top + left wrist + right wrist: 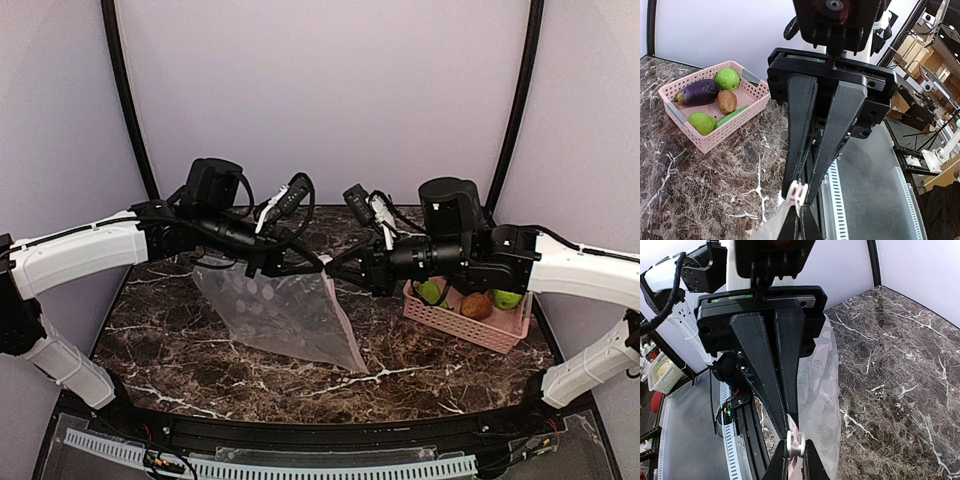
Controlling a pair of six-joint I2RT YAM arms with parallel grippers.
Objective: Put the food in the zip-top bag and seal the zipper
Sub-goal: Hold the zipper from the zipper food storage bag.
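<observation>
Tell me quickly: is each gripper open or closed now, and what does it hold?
Left gripper: closed, fingers pinching the zipper.
Right gripper: closed, also on the zipper.

Centre blocked by zip-top bag (285,315), held up between left gripper (318,265) and right gripper (333,272); right side taken by basket (455,325); front of table (200,375) unobstructed.

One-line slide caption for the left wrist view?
Left claw pinches the pink zipper; food lies in the pink basket.

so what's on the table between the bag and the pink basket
nothing; the top view shows only bare marble table between the zip-top bag and the pink basket
</observation>
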